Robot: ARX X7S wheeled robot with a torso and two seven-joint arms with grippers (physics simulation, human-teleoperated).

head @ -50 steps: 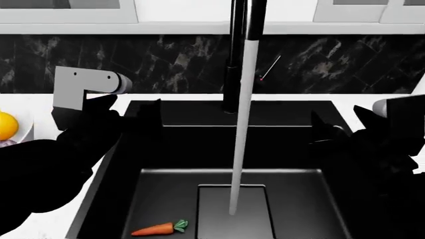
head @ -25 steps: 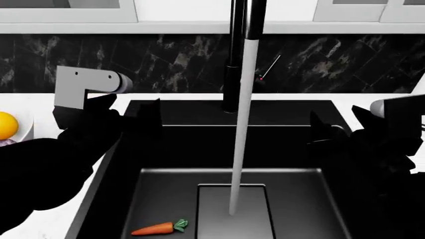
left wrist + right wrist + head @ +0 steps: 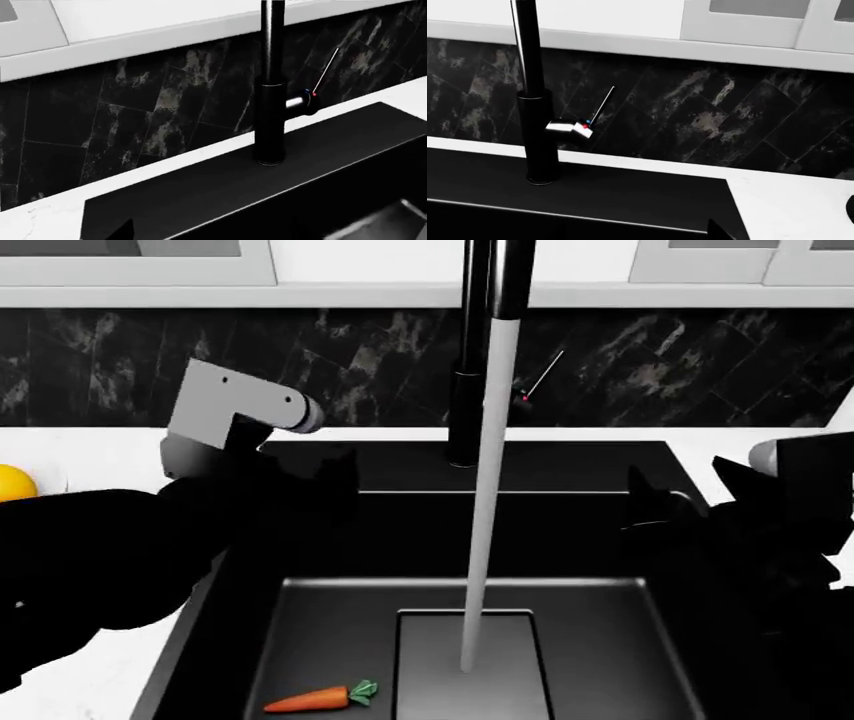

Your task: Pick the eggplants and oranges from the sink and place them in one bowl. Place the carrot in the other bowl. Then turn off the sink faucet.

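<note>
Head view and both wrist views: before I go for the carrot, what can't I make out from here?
- Left gripper: jaws black against the black sink; open or shut unclear. Barely in its wrist view.
- Right gripper: same problem.
- Orange: cut by the head view's left edge; its bowl is partly out of sight behind the left arm.
- Eggplant: in no view.
- Carrot: head view only.

Ahead of me a black marbled tile backsplash (image 3: 320, 365) runs along the wall. White cabinets (image 3: 134, 262) hang above it, and a white surface (image 3: 790, 202) lies below.
</note>
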